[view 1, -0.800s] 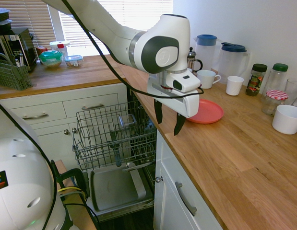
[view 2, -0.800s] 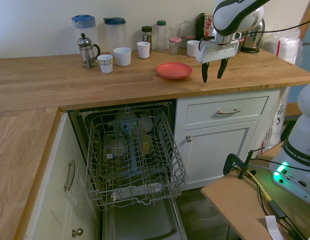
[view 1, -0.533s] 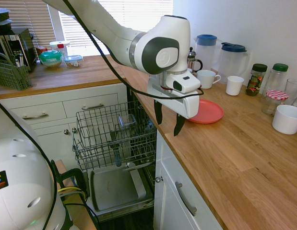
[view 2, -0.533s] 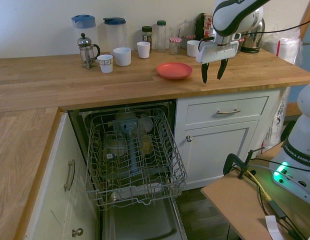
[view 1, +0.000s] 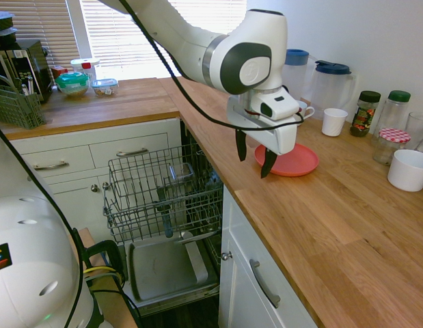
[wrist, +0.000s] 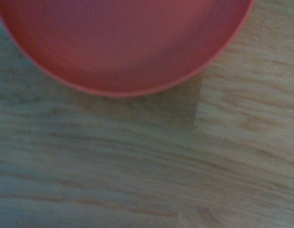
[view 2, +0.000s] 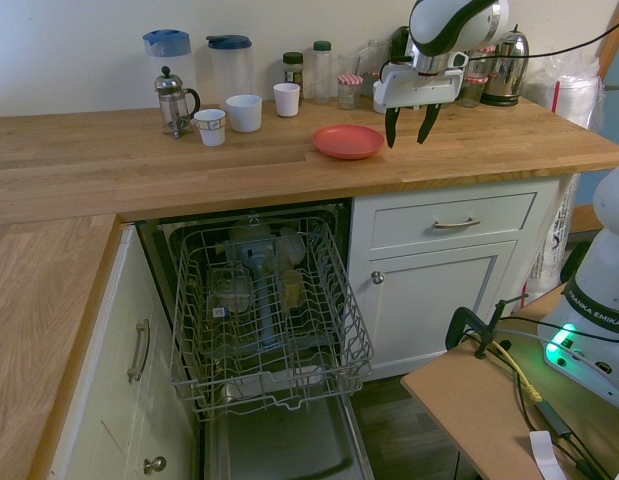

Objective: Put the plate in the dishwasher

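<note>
Plate [view 1: 292,160]: coral-red, flat on the wooden counter [view 1: 334,225], right of centre in the first outside view; upper middle of the second outside view; fills the top of the wrist view, blurred
Plate surroundings: near the counter's front edge, with white mugs [view 2: 244,112] and jugs [view 2: 229,64] well behind it; nothing touching it
Gripper [view 2: 406,126]: pointing straight down above the counter, just beside the plate's rim on the right in the second outside view; fingers spread wide, holding nothing, tips clear of the wood
Dishwasher [view 2: 264,320]: open under the counter, lower middle of the second outside view; wire rack [view 1: 163,188] pulled out, some items already standing in it; door down
Risk, grasp: plate lies flat with a low rim, so fingers coming down may pinch only a thin edge; likely cause of a slip or a plate hanging crooked
Risk, push: a finger landing on the rim instead of astride it could tip the plate or shove it along the wood
Risk, edge: plate sits near the counter's front; a nudge that way could send it onto the rack or the floor
Risk, loading: items already in the rack leave fewer free slots; a tilted plate could knock them or catch on the wires
Risk, height: a plate let go well above the rack could bounce out
</note>
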Controlling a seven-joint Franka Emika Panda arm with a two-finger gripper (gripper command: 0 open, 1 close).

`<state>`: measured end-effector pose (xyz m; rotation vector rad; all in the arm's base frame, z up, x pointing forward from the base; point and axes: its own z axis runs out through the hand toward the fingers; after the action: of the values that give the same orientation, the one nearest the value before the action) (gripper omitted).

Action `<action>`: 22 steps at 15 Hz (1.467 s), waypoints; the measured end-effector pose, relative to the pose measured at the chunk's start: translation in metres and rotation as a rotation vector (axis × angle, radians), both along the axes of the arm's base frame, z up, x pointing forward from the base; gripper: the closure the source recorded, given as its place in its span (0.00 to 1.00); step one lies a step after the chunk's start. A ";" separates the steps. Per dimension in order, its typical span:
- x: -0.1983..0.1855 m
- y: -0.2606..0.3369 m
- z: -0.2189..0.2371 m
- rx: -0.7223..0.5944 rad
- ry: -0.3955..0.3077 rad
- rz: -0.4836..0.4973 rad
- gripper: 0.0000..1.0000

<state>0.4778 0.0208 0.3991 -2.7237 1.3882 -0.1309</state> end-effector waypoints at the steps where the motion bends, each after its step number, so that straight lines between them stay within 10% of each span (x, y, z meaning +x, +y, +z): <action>1: 0.009 -0.003 0.001 0.013 -0.015 -0.025 0.00; 14: 0.141 -0.054 -0.050 0.132 -0.022 -0.298 0.00; 15: 0.144 -0.055 -0.052 0.141 -0.022 -0.307 1.00; 22: 0.148 -0.058 -0.061 0.182 -0.021 -0.302 1.00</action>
<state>0.6262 -0.0371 0.3384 -2.3488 1.7055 -0.0482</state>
